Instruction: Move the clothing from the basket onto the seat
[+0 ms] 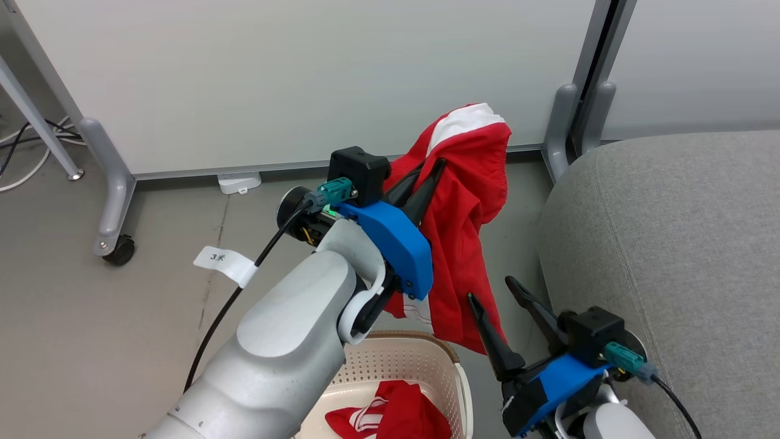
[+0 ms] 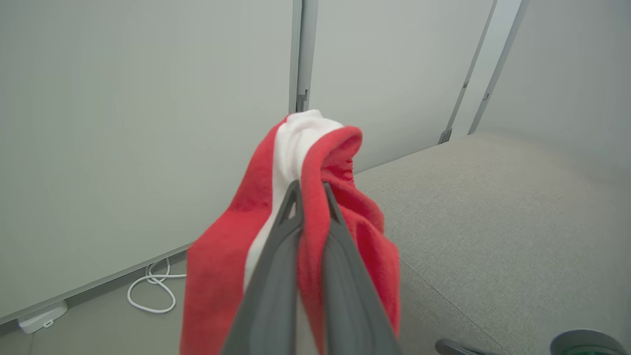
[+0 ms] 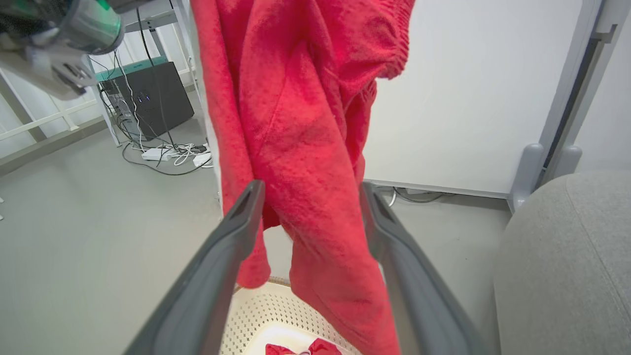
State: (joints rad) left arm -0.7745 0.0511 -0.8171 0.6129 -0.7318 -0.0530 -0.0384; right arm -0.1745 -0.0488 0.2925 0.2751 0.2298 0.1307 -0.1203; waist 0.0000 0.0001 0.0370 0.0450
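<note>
My left gripper (image 1: pixel 434 166) is shut on a red garment with a white stripe (image 1: pixel 466 201), held high so that it hangs down over the basket (image 1: pixel 420 366). In the left wrist view the cloth (image 2: pixel 325 162) bulges above the closed fingertips (image 2: pixel 296 197). A second red garment (image 1: pixel 390 417) lies inside the cream perforated basket (image 3: pixel 276 315). My right gripper (image 1: pixel 491 289) is open beside the hanging hem; in its wrist view the cloth (image 3: pixel 300 148) hangs between the spread fingers (image 3: pixel 246 207), and contact is unclear. The grey seat (image 1: pixel 670 244) is on the right.
White partition panels (image 1: pixel 304 79) stand behind on grey feet, one with a caster (image 1: pixel 119 250). Cables (image 1: pixel 24 146) lie at the far left. A dark computer box (image 3: pixel 148 93) and a power strip with cords (image 3: pixel 167 154) sit on the grey floor.
</note>
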